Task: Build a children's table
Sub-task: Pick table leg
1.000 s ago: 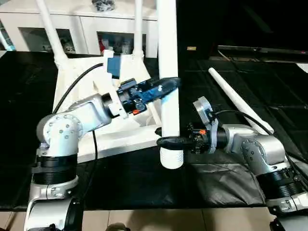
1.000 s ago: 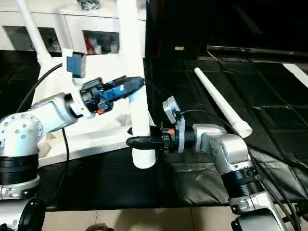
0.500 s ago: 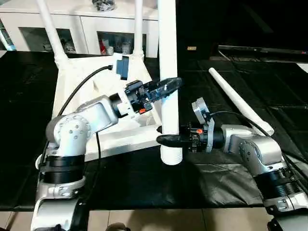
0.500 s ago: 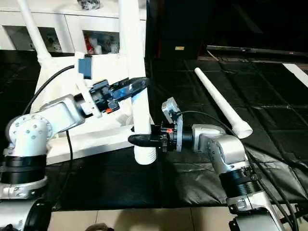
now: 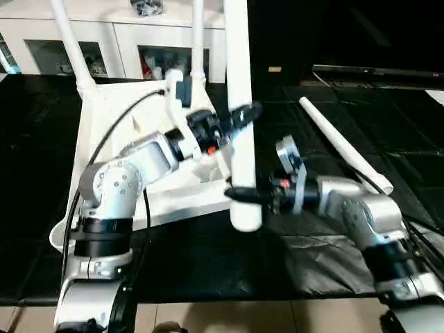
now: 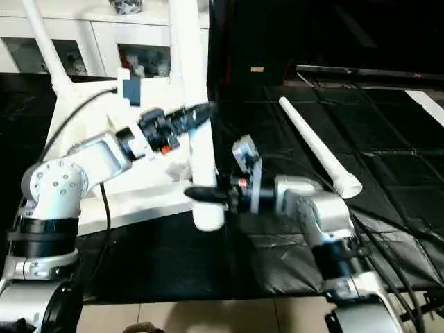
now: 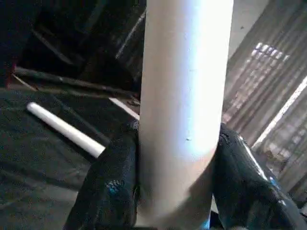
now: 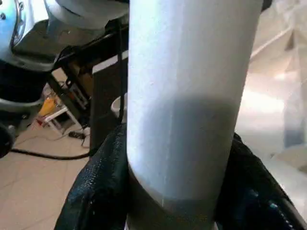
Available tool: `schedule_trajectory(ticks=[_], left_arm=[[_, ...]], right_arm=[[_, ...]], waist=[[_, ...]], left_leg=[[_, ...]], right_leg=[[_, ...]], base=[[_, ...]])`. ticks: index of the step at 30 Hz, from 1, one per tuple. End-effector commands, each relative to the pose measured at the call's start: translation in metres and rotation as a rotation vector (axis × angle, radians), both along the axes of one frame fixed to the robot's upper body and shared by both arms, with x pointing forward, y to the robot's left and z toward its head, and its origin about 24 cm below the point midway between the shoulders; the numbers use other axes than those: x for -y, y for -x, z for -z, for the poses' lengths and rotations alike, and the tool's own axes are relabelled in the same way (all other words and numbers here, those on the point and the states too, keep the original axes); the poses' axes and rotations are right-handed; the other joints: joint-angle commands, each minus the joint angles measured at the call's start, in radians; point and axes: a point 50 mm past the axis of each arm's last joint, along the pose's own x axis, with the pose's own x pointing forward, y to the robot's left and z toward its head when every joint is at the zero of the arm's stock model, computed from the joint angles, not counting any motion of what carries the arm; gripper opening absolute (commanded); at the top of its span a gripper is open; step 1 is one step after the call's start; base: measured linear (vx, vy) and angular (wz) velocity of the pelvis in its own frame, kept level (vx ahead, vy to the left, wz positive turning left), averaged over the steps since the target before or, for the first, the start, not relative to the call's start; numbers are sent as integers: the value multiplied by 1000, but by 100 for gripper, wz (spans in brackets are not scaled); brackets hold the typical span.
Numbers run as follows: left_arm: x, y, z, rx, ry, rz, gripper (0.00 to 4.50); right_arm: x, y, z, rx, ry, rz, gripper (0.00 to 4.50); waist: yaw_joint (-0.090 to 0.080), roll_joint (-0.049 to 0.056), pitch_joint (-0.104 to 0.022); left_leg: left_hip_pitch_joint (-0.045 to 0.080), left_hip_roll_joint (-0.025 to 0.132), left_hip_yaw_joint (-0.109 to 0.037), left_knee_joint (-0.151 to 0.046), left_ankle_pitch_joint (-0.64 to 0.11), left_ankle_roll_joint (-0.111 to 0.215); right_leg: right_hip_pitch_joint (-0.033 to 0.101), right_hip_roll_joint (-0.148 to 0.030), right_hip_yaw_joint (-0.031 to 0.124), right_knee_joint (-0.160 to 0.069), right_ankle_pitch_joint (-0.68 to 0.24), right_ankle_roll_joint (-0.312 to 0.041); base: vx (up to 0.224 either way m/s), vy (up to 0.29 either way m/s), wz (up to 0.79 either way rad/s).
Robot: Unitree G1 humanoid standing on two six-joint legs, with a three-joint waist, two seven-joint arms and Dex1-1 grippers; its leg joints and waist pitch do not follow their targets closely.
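your left gripper (image 5: pixel 244 113) has closed onto the leg (image 5: pixel 238 104); right gripper (image 5: pixel 239 195) clamps it lower. uneven pull could tilt it off the tabletop (image 5: pixel 111 139) socket.

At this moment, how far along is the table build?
Two legs already stand in the upturned tabletop. In hand: a third leg held upright, left gripper clamped higher, right gripper near its thick end. Left: seating it, then the fourth leg lying on the black mat.

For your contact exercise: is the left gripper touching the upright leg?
Touching. In the left wrist view both fingers press against the leg, no gap.
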Motion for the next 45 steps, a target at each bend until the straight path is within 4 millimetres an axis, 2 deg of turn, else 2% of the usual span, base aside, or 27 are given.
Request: schedule_trajectory(ticks=[1,6,9,14,18,22,23,24,33,40,45], left_arm=[[-11,-7,-7,29,-20,-87,182],[-14,-11,-12,61,-81,-127,178],[-16,-14,-14,76,-144,-149,178],[-14,-16,-15,74,-185,-162,178],[-13,-16,-15,81,-199,-162,178],[-10,-14,-14,98,-235,-151,178],[-9,-13,-15,106,-247,-149,178],[-9,-13,-15,108,-250,-149,178],[-1,-10,-18,153,-294,-121,178],[6,-5,-22,175,-287,-62,178],[10,-1,-26,196,-259,-20,178]], right_arm=[[5,-8,-12,62,-15,53,268],[9,-9,-19,87,-40,57,322],[13,-8,-23,138,-9,69,337],[23,-14,-25,129,39,127,340],[25,-21,-21,117,76,174,340],[17,-25,-23,80,71,188,340],[14,-24,-23,72,68,177,340],[14,-24,-24,70,68,175,340],[-8,-22,-19,25,108,121,340],[-14,-22,-15,8,111,112,340],[-15,-23,-11,-2,122,111,340]], waist=[[-1,4,-80],[-1,3,-81],[0,4,-80],[0,-1,-80],[-2,0,-80],[-3,-4,-82],[-4,-1,-83],[-5,-6,-82],[-4,-4,-80],[-4,-5,-80],[-4,-5,-79]], left_leg=[[10,60,-26,-64,-134,7],[11,60,-25,-65,-122,15],[11,61,-26,-66,-127,13],[8,59,-24,-63,-117,13],[9,57,-23,-62,-115,12],[9,61,-24,-62,-103,20],[10,61,-24,-62,-98,20],[10,61,-23,-63,-99,22],[10,62,-23,-64,-108,7],[9,61,-23,-65,-110,0],[9,61,-22,-64,-108,0]], right_leg=[[62,-90,64,-75,-311,-80],[62,-88,66,-70,-276,-90],[62,-89,66,-70,-287,-79],[63,-90,66,-70,-290,-93],[62,-91,65,-70,-297,-99],[62,-89,65,-65,-265,-109],[61,-89,65,-63,-255,-117],[61,-88,66,-63,-254,-118],[59,-92,68,-66,-283,-105],[61,-94,69,-66,-290,-93],[61,-93,69,-65,-278,-102]], base=[[0,0,0],[0,0,0],[0,0,0],[0,0,0],[0,0,0],[0,0,0],[0,0,0],[0,0,0],[0,0,0],[0,0,0],[0,0,0]])
